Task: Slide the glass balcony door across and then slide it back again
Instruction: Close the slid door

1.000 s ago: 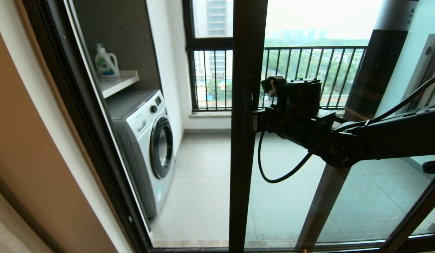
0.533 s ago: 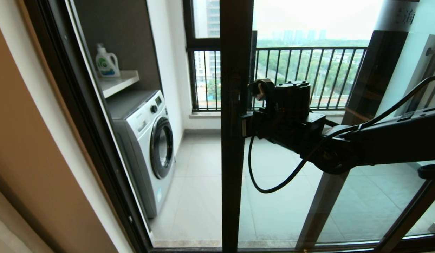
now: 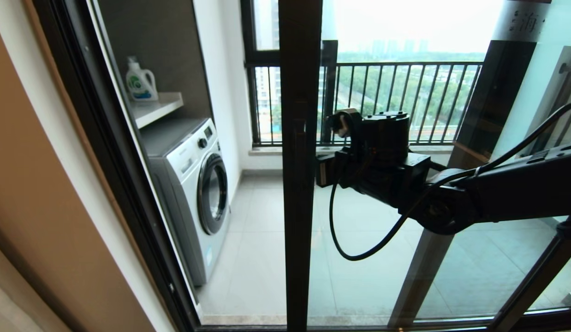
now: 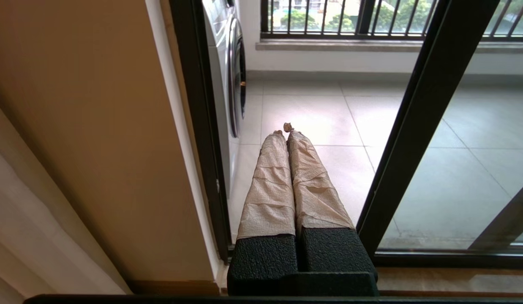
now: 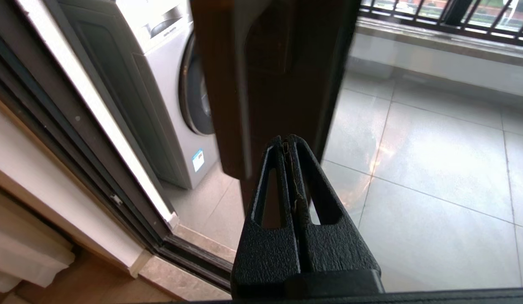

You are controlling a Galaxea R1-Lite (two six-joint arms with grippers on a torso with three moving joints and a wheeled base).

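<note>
The glass balcony door [image 3: 298, 193] is seen partway along its track, its dark leading stile standing in the middle of the opening, well apart from the frame beside the washing machine [image 3: 193, 193]. The right gripper [image 5: 287, 145] is held against that stile near the handle, its fingers pressed together with nothing between them, so the door is judged to be pushed rather than grasped. The left gripper [image 4: 287, 131] is parked low by the wall, likewise clenched and empty. Which of the 2 slides is in hand cannot be told; a gap remains to the frame, so the travel is judged unfinished.
</note>
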